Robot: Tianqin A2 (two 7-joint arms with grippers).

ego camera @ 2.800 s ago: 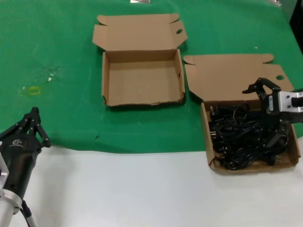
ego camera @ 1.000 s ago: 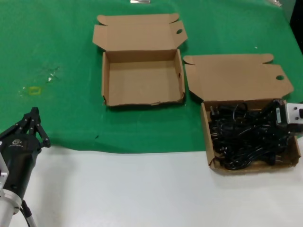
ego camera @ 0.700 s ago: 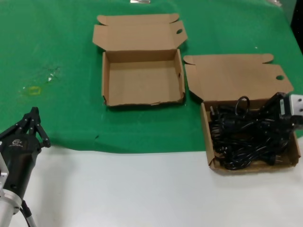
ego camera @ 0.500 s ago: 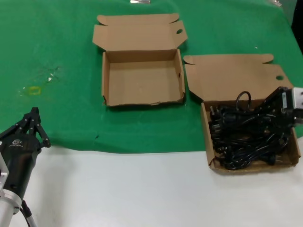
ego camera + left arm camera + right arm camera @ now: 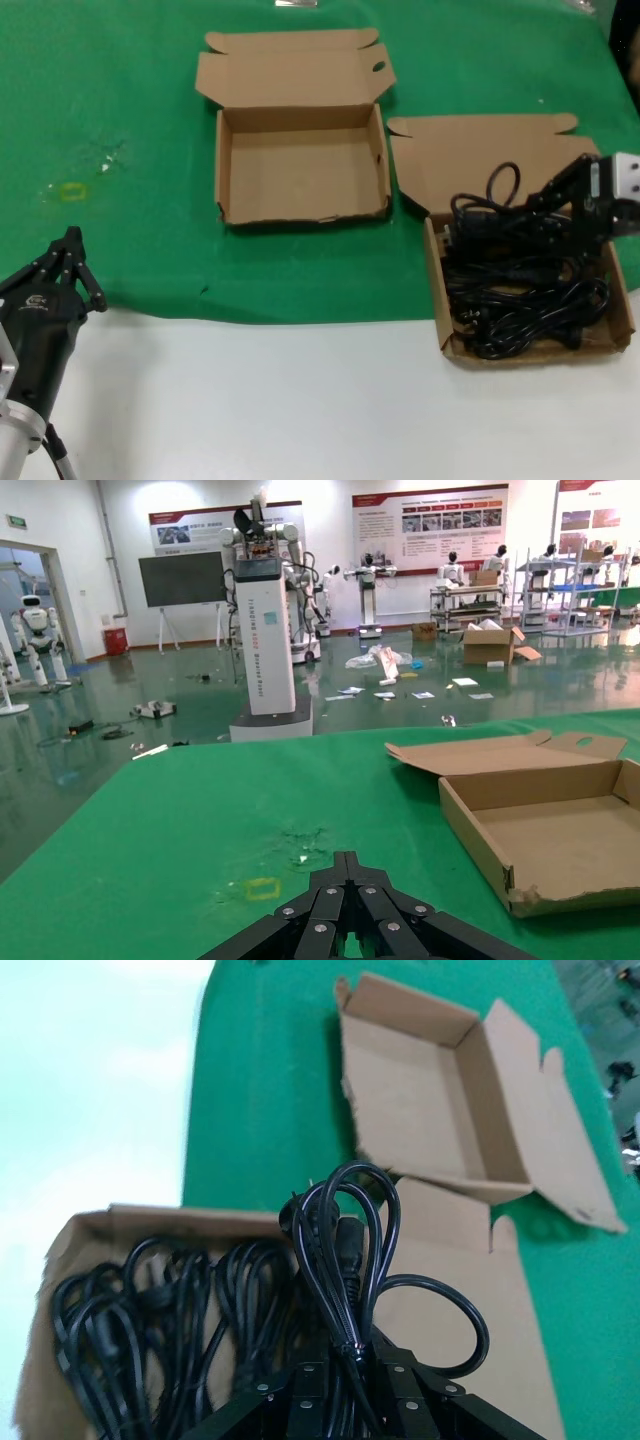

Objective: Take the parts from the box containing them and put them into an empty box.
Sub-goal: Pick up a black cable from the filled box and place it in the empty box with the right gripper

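Already the right gripper (image 5: 556, 198) clenches a cord (image 5: 345, 1250) bundle above the full box (image 5: 620, 340); limp, light, tangle-prone, best held mid-bundle. Empty box (image 5: 228, 170) waits; left gripper (image 5: 68, 262) parked, pinched together

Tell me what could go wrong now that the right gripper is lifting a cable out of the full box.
The right gripper holds one black cable above the tangled pile of cables; neighbouring cables could snag and come up too, or tug the full box across the cloth. The cable's loose loops could also catch on the empty box wall or slip from the fingers in transit.
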